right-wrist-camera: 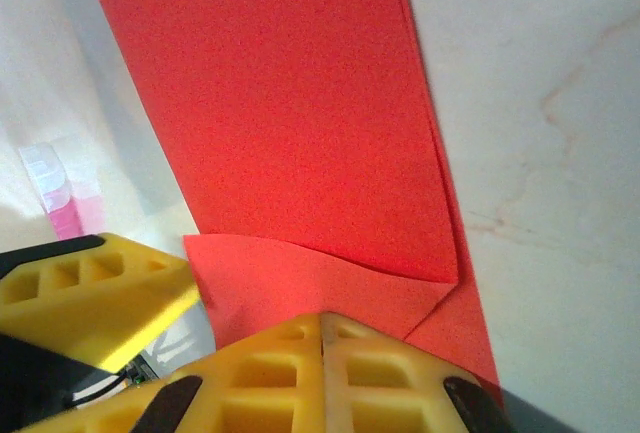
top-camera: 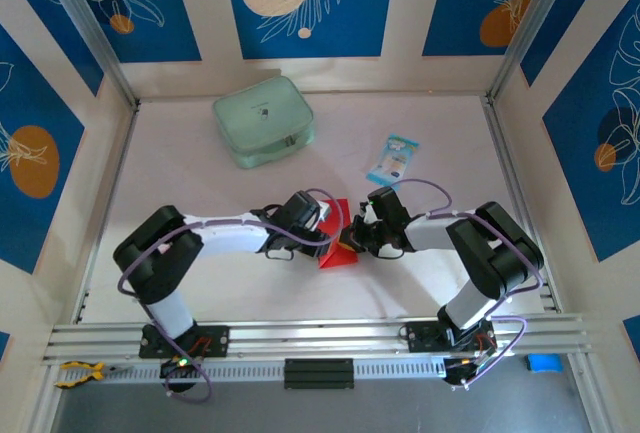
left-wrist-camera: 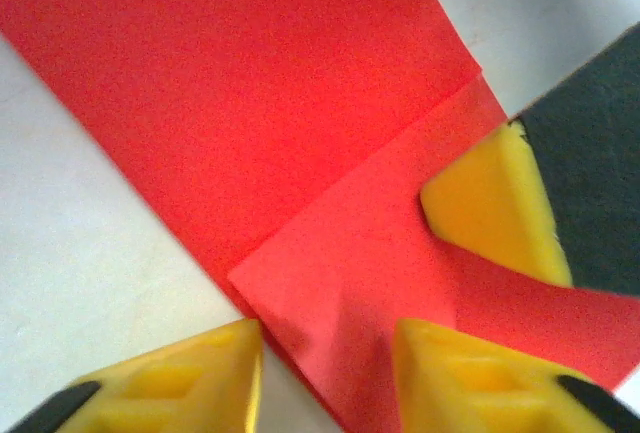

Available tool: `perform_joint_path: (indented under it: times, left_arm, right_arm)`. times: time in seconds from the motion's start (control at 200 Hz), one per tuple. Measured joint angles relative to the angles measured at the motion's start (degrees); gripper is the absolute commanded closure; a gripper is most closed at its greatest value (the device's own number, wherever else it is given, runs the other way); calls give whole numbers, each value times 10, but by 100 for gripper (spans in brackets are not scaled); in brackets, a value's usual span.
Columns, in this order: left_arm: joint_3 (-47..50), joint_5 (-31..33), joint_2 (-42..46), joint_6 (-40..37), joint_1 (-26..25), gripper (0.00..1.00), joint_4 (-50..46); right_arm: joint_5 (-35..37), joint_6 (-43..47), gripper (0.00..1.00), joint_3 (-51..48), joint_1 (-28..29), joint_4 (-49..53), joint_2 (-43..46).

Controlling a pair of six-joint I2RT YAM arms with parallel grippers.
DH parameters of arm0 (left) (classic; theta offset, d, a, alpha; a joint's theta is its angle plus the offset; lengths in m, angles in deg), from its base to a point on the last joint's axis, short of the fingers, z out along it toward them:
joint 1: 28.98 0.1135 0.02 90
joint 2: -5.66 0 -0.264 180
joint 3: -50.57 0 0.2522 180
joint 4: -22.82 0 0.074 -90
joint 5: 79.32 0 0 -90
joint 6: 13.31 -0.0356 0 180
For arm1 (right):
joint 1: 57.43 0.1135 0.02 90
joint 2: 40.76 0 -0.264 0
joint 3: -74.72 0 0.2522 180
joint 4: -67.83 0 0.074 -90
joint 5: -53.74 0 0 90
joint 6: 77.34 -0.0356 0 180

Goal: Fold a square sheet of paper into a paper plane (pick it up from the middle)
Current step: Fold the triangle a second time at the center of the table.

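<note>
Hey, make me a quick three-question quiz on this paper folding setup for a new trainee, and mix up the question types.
1. True or false: the left gripper has its jaws apart.
2. Pick one. The right gripper is: A, wide open above the table; B, shut, with its tip on the red paper; C, shut and far from the paper.
3. What colour is the zip pouch at the far side of the table?
Key: 1 true. 2 B. 3 pale green.
</note>
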Motion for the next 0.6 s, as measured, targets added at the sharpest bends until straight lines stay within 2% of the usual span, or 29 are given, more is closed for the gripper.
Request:
perform_joint_path:
  times: [0.07,0.15,0.18,0.285,0.46,0.6]
  left_arm:
    - [0,4,23,2,0,52,-17]
    - [-3,8,51,3,1,54,-32]
    - [-3,8,61,4,1,57,-34]
    - [-3,-6,88,8,2,74,-35]
    - [-4,-85,85,21,2,88,-25]
    - [-15,-154,44,35,2,90,-3]
  right_arm:
    - [0,0,99,0,0,0,0]
    - [1,0,99,0,0,1,0]
    - [1,0,99,1,0,3,1]
    - [1,0,99,4,0,10,1]
    - [4,0,99,7,0,21,4]
    - [5,0,99,9,0,27,4]
